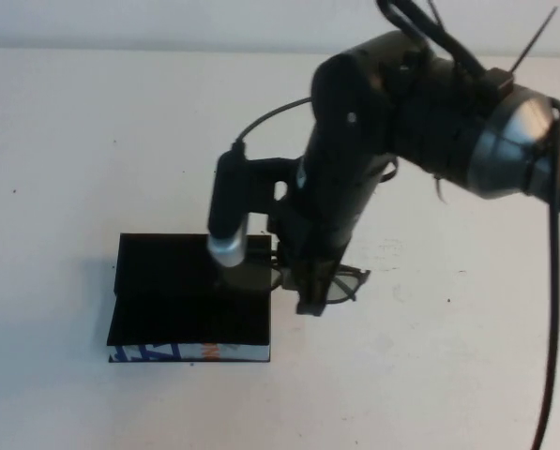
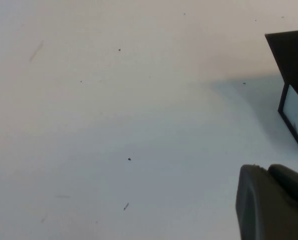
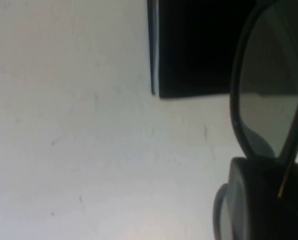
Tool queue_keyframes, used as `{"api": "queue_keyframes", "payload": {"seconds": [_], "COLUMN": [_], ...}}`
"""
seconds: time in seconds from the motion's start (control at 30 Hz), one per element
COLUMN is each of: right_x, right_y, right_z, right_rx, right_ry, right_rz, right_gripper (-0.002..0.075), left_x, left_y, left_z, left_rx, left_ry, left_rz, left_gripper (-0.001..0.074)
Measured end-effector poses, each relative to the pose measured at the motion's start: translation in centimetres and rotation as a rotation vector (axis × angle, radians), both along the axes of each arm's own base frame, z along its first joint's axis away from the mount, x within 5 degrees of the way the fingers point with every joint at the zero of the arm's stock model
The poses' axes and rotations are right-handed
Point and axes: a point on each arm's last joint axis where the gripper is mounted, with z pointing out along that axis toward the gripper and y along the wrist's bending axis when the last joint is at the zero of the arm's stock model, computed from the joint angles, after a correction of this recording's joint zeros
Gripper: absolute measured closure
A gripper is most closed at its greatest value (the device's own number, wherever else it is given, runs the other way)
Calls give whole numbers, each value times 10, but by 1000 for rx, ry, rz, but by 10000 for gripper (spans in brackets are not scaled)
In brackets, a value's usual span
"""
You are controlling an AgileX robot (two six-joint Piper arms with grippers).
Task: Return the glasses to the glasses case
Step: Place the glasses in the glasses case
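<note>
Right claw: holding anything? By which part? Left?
Right claw, beside the glasses case, grips the glasses at the frame by a lens. Left claw, by the case, holds nothing.

1. A white table [image 1: 92,169] fills the frame, bare but for small dark specks.
2. The case [image 1: 190,300] sits on it, lower left of centre, open, black inside.
3. The printed white side faces the frame's bottom.
4. The glasses [image 1: 347,286] are just right of the case; contact with the table is hidden.
</note>
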Motion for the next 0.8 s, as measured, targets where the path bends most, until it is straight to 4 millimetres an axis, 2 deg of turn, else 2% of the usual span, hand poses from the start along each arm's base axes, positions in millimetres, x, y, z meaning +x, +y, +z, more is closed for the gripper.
{"api": "queue_keyframes", "payload": {"seconds": [0.2,0.4,0.57,0.8], "right_x": [-1,-1,-4,-9], "right_y": [54,88,100,105], "right_z": [-15,-30,-39,-40], "right_rx": [19,22,12,4], "right_ry": [-7,-24,-29,-34], "right_rz": [42,71,92,107], "right_gripper": [686,686,686,687], "left_x": [0,0,0,0], "left_y": [0,0,0,0], "left_z": [0,0,0,0], "left_rx": [0,0,0,0], "left_ry": [0,0,0,0], "left_rz": [0,0,0,0], "left_gripper": [738,738,738,738]}}
